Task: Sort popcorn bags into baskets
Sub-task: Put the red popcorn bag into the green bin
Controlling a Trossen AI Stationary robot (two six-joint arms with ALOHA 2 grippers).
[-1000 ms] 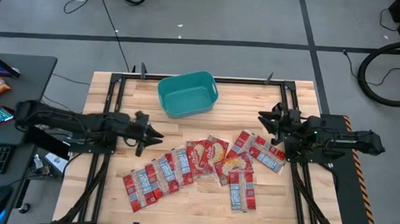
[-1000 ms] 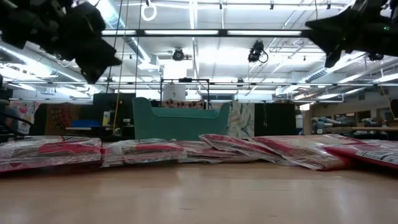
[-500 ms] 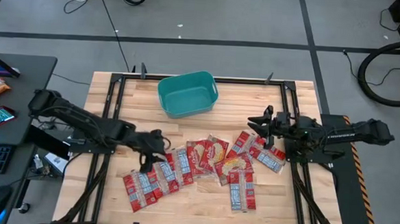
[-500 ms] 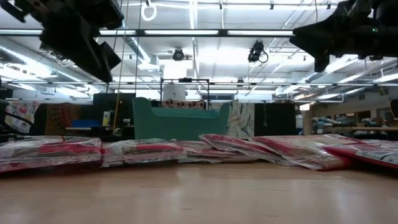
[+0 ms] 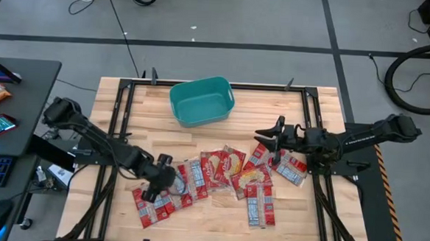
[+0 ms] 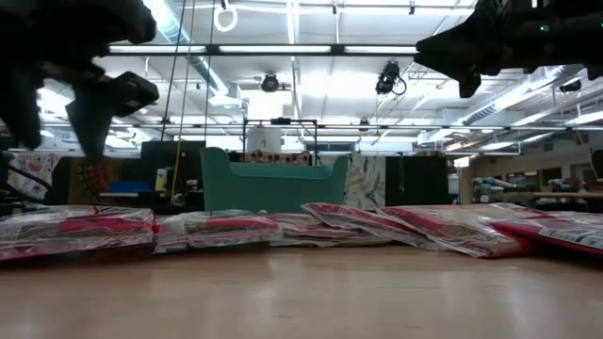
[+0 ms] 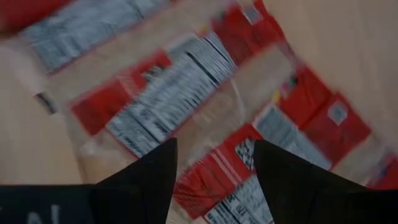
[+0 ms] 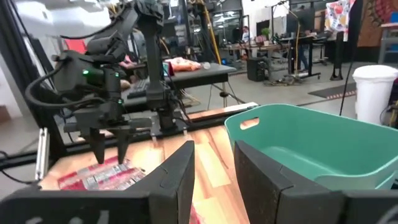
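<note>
Several flat red popcorn bags with white label panels lie overlapping in a band across the table's near half. They show edge-on in the low view as a flat row. The teal tub stands at the far middle of the table. My left gripper is open and points down just above the left-hand bags, touching none that I can see. My right gripper is open and held level, well above the right-hand bags, facing the tub.
Black frame rails run along the table's left and right sides. Bare wood lies between the tub and the bags, and along the near edge. From the right wrist view, my left arm stands over the bags.
My left gripper has moved toward the table's near edge and down, tipping from level to pointing down over the left-hand bags. My right gripper has moved toward the table's left, out over the right-hand bags. The bags have not moved.
</note>
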